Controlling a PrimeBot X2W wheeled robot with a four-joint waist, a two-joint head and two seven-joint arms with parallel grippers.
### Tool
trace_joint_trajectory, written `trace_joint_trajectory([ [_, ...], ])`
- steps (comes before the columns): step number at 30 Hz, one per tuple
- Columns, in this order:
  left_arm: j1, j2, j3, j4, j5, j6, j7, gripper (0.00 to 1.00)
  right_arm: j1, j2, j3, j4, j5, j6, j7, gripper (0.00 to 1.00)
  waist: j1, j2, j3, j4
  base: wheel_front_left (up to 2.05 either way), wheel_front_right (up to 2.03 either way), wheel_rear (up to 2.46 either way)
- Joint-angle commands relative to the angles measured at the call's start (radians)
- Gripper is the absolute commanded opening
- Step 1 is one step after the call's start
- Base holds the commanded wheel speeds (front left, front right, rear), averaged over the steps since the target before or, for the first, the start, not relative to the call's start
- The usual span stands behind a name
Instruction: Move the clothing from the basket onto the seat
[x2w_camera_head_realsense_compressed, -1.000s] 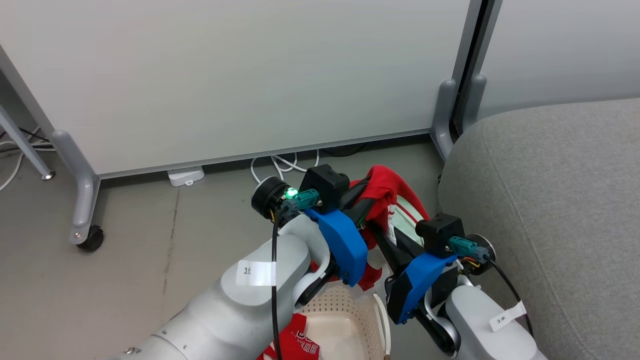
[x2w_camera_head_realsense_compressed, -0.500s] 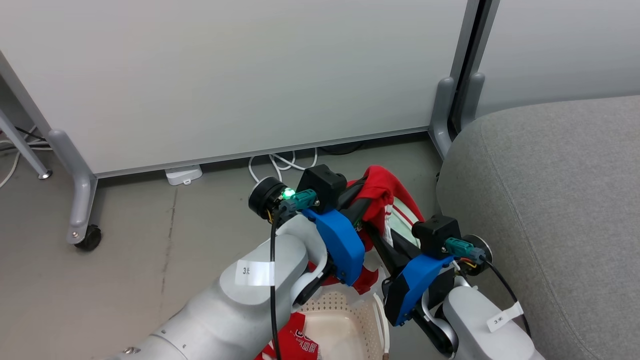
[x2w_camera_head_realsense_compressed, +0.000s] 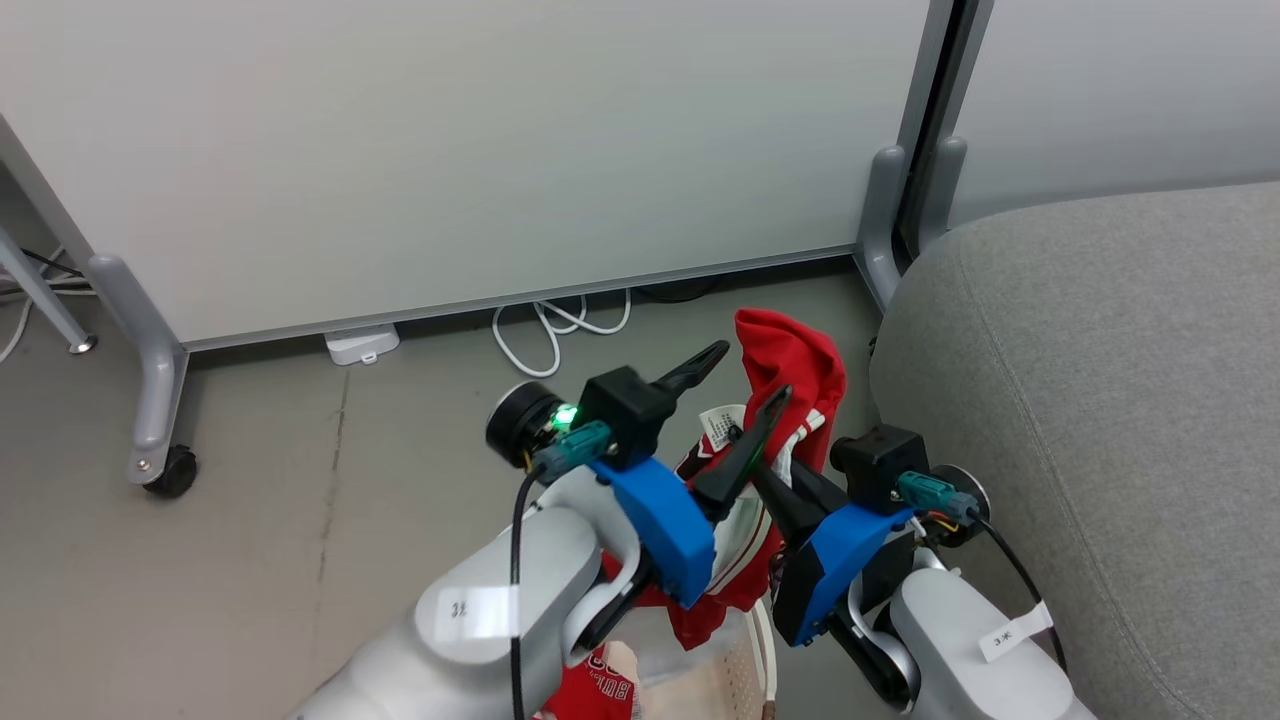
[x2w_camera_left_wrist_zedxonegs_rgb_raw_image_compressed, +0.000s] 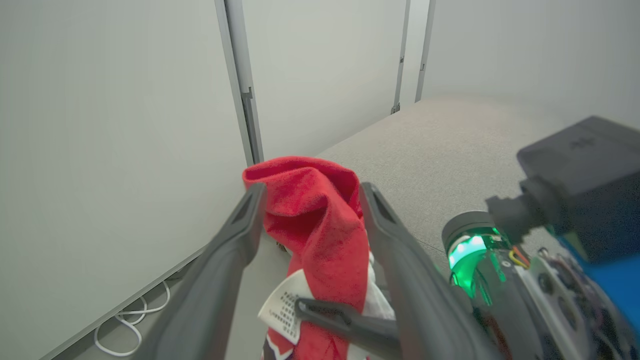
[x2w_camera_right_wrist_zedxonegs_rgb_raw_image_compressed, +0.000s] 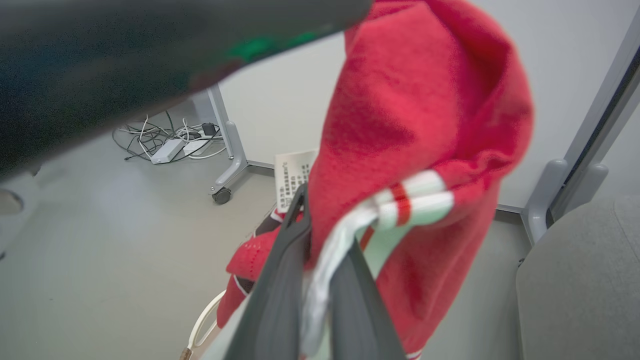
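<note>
The clothing (x2w_camera_head_realsense_compressed: 790, 350) is clamped by the right gripper (x2w_camera_right_wrist_zedxonegs_rgb_raw_image_compressed: 322, 235) and held above the basket (x2w_camera_head_realsense_compressed: 765, 640), beside the left edge of the seat (x2w_camera_head_realsense_compressed: 1080, 350), for transfer; the left gripper (x2w_camera_head_realsense_compressed: 750, 372) is spread open around it, gripping nothing

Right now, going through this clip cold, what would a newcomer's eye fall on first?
The bright red garment, held up in the middle of the head view, with the right gripper pinched shut on its fabric. The left gripper stands open, a finger on either side of it. The big grey sofa lies to the right, the cream basket at the bottom edge.
</note>
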Motion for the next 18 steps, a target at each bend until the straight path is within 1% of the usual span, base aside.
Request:
trace_joint_trajectory([
  [1,0.041,0.021,0.025,-0.026,0.019,0.010,-0.005,1.00,-0.016,-0.003,-0.005,-0.005,-0.009,0.000,-0.007,0.00,0.0000,0.0000,0.003,-0.002,0.00,0.00,0.00],
  [7,0.202,0.097,0.160,-0.188,0.132,0.028,-0.005,1.00,-0.022,-0.003,-0.026,-0.013,-0.025,0.000,-0.009,0.00,0.0000,0.0000,0.020,-0.004,0.00,0.00,0.00],
  [11,0.298,0.138,0.256,-0.273,0.212,0.028,-0.005,1.00,-0.024,-0.003,-0.041,-0.018,-0.036,0.000,-0.009,0.00,0.0000,0.0000,0.030,-0.004,0.00,0.00,0.00],
  [18,0.447,0.163,0.417,-0.366,0.323,0.020,-0.005,1.00,-0.020,-0.003,-0.063,-0.027,-0.052,0.000,-0.009,0.00,0.0000,0.0000,0.038,-0.003,0.00,0.00,0.00],
])
